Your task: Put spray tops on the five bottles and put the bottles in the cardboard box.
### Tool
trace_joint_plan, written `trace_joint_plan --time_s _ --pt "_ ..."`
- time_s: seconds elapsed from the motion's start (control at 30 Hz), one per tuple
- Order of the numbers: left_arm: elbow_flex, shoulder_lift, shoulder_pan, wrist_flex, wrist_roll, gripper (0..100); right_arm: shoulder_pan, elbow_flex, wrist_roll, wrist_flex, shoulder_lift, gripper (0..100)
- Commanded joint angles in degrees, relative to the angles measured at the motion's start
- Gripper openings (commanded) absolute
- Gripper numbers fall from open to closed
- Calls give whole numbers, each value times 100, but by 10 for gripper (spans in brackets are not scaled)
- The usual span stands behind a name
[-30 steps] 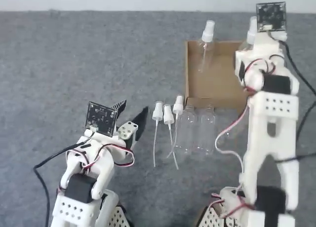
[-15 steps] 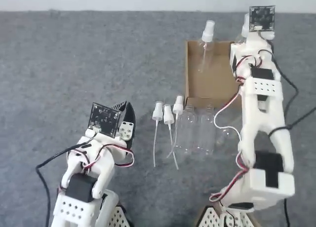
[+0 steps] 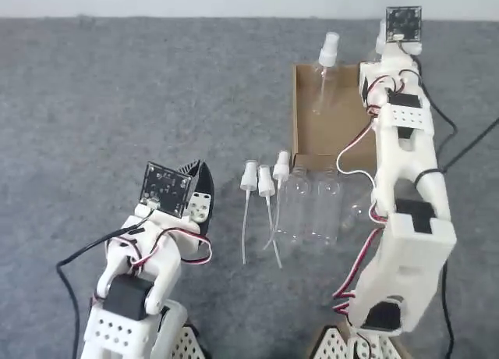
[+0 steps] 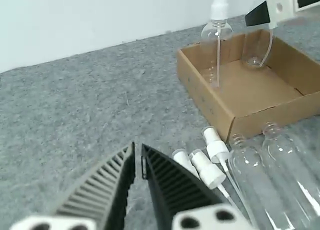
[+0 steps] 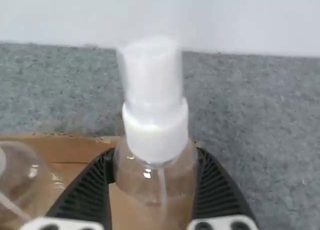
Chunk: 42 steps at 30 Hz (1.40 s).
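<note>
Nearest the bases, the left claw [image 3: 201, 189] sits low over the grey tabletop [image 3: 117, 86], its ribbed fingers [image 4: 112, 177] pressed almost together on nothing. Just beyond it lie 3 loose spray tops [image 3: 267, 181] with their tubes trailing back, and beside them 2 open bottles [image 3: 296, 207] on their sides, necks toward the cardboard box [image 3: 296, 109]. A 3rd seems to lie partly behind the right arm.

In the box's far left corner is a standing bottle [image 3: 323, 78], already capped. At the far right side, the right claw [image 5: 155, 160] pinches the held bottle [image 5: 154, 130] by its shoulder, just under the white collar.

The step in hand looks like setting this 2nd capped bottle down. To do it well, lower it upright until the base takes its weight on the box floor, well apart from the standing bottle. Only then spread the fingers, and back straight out to avoid catching the sprayer.

The right wrist view gives the grip itself, centred and square. The left wrist view gives the side-on look at the held bottle [image 4: 257, 45] over the box floor. The high view's overhead angle cannot settle that height, though it lays out what is left to cap.
</note>
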Motion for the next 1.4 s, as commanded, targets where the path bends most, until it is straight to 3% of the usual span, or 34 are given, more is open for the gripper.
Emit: trace_joint_plan --time_s 0.0,1.23,1.37 --pt "-57 -70 -35 -158 -44 11 66 -536 -62 -180 -31 6" --pt "-4 -70 -35 -158 -44 11 31 -809 -18 -110 435 9" --pt "-4 -70 -35 -158 -44 11 31 -800 -18 -110 453 95"
